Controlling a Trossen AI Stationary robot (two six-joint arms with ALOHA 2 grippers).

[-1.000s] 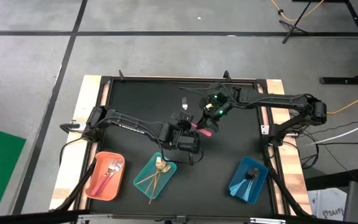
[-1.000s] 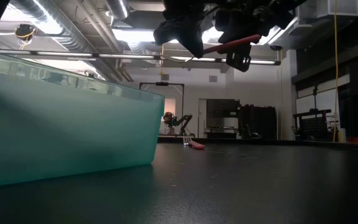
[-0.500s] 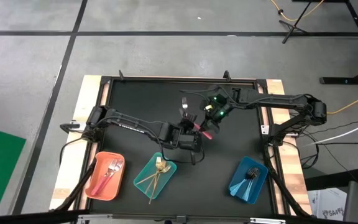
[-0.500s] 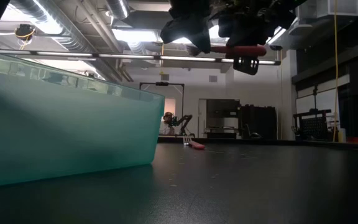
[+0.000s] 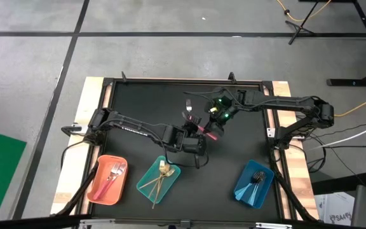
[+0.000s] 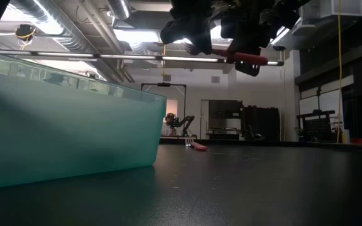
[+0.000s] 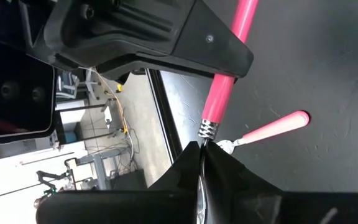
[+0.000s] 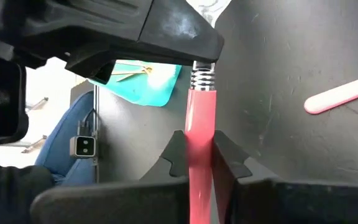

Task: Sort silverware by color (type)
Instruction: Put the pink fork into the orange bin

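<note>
**Both tools on one pink-handled utensil above the worktop**

From above, the two arms meet over the middle of the black worktop (image 5: 234, 159). The left tool (image 5: 194, 129) and the right tool (image 5: 213, 124) sit close together with a pink-handled utensil (image 5: 208, 131) between them. Another pink-handled piece (image 5: 188, 109) lies on the mat just behind them. Along the near edge stand an orange tray (image 5: 98, 190) with pink-handled forks (image 5: 114, 173), a teal tray (image 5: 171, 173) with gold pieces (image 5: 160, 178), and a blue tray (image 5: 243, 187) with dark-looking pieces (image 5: 257, 178).

At worktop height, the pink handle hangs in the air below both tools, well clear of the surface, with the teal tray's wall filling the left side.

From the left wrist, that arm's fingers (image 7: 219, 165) are pressed together on the utensil's metal neck, just past the ribbed collar. The spare pink piece lies on the mat below.

From the right wrist, the right fingers (image 8: 225, 155) are clamped on either side of the pink handle. A person's blue trouser leg (image 8: 76, 137) shows beyond the worktop.
</note>
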